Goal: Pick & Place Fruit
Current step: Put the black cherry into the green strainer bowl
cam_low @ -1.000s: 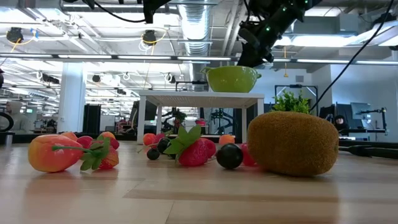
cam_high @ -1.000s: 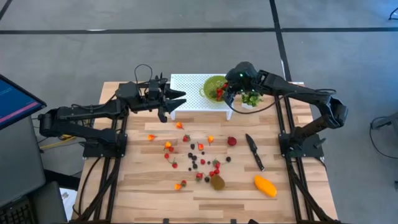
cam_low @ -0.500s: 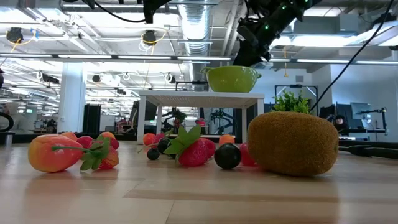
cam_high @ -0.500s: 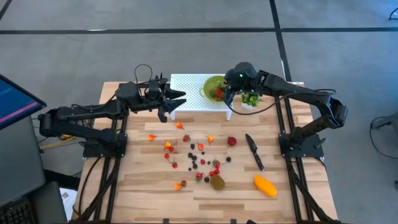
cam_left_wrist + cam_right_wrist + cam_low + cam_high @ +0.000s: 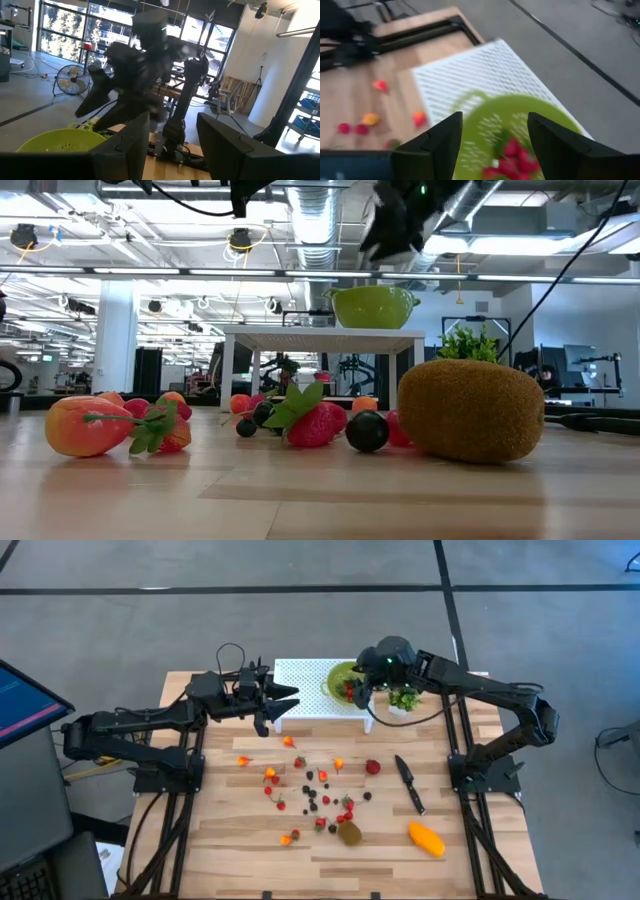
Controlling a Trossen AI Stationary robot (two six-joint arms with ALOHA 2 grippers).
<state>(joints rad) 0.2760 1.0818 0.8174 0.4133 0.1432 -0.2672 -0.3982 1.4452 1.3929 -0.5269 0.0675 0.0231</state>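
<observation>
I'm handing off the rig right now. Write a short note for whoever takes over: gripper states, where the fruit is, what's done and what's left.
Right gripper: open and empty, above the green colander on the white rack.
Left gripper: parked at the rack's left end, fingers parted, holding nothing.
Done: a few red berries lie in the colander.
Left: the loose berries scattered mid-table, the kiwi near the front edge, the mango to its right.
Leave alone: the black knife and the potted plant beside the rack.
</observation>
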